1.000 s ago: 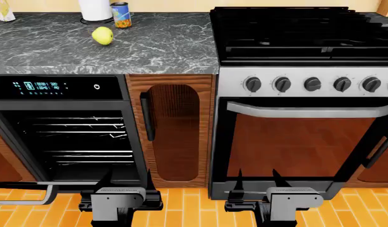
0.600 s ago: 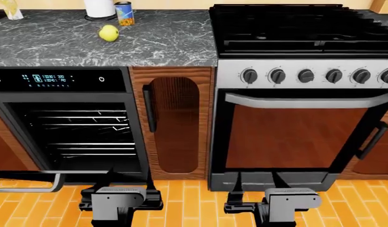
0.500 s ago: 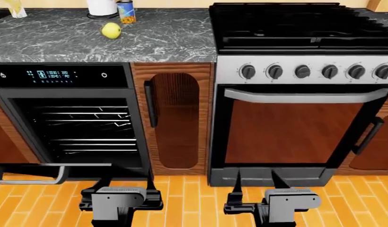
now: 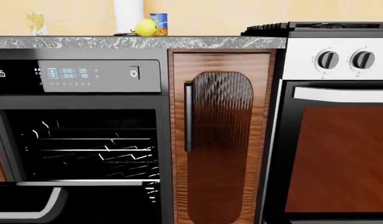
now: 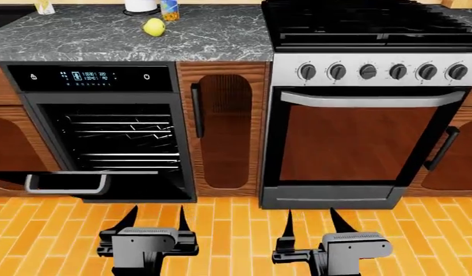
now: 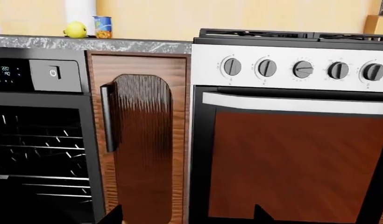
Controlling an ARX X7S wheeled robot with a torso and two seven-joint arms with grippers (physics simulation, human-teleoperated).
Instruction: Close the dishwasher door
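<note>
The dishwasher (image 5: 90, 76), with a cyan-lit control strip, stands at the left with its racks exposed. Its glossy black door (image 5: 144, 195) is folded down and seen nearly edge-on, with the grey U-shaped handle (image 5: 67, 184) at its front. The door (image 4: 104, 205) and handle (image 4: 29, 210) also show in the left wrist view. My left gripper (image 5: 155, 214) is open and empty above the floor, in front of the door's right end and apart from it. My right gripper (image 5: 311, 218) is open and empty in front of the oven. Its fingertips (image 6: 113, 215) show in the right wrist view.
A narrow wood cabinet door (image 5: 224, 129) with a black handle sits between the dishwasher and the oven (image 5: 366, 138), whose reddish glass door has a silver bar handle. A yellow fruit (image 5: 153, 26) and a can (image 5: 170, 8) lie on the marble counter (image 5: 105, 40). The floor (image 5: 236, 230) is orange tile.
The view has pulled back from the counter and shifted left. The dishwasher's lowered door and grey handle have come further into view. Both grippers hold the same open pose.
</note>
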